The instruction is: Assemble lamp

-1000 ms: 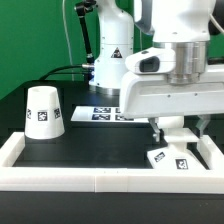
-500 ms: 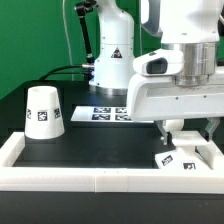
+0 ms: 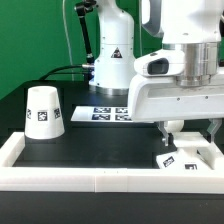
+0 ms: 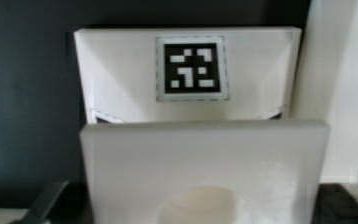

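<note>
- Hanging low at the lower right of the exterior view, the gripper [image 3: 187,136] points straight down from the arm [image 3: 185,60] over the lamp base [image 3: 183,160].
- The lamp base lies on the black table [image 3: 100,145], in the corner of the white rim [image 3: 100,180] on the exterior view's right. Two black-and-white tags show on its upper side.
- In the exterior view the fingertips [image 3: 170,133] sit just above the base, and the wide white gripper body hides little of it.
- In the wrist view the gripper [image 4: 202,205] has its claw apart. One dark fingertip [image 4: 48,200] shows at one side of the picture and the other at the opposite side.
- Between them, close to the camera, is a white block with a round hollow [image 4: 202,165]. Beyond it lies a flat white face bearing one square tag [image 4: 194,68]. I cannot tell whether these are one part or two.
- The fingertips press on both sides of the block, so the claw is clamped on it.
- The lamp shade [image 3: 43,110] stands upright on its wide end at the exterior view's left, well apart from the gripper, with tags on its side.
- The marker board [image 3: 105,113] lies flat near mid-frame, between the shade and the arm.
</note>
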{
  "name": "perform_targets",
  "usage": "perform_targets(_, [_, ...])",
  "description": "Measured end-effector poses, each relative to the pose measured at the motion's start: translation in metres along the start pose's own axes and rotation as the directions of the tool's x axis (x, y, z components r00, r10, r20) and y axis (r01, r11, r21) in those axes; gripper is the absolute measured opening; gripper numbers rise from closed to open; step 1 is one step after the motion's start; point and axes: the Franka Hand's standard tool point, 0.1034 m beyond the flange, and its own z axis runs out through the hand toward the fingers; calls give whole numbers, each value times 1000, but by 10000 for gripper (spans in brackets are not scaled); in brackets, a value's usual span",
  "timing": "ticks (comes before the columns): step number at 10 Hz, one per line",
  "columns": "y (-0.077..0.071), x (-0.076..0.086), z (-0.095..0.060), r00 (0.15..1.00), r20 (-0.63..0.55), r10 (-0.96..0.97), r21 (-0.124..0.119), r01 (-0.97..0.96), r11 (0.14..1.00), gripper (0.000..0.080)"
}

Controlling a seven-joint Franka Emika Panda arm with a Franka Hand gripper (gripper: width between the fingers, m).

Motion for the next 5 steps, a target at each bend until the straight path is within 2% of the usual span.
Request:
perform_targets(1, [0,0,0,1000,0,-6,0,6,1000,535])
perform_targets(2, [0,0,-1,1000,-1,-14,0,14,1000,634])
perform_targets(3, [2,0,-2,1000,-2,-28,0,28,1000,634])
perform_targets(4, [3,0,-4,999,-3,-38,-1,38,999,685])
perform_targets(5, [4,-3,-7,999,-3,-49,-2,49,999,685])
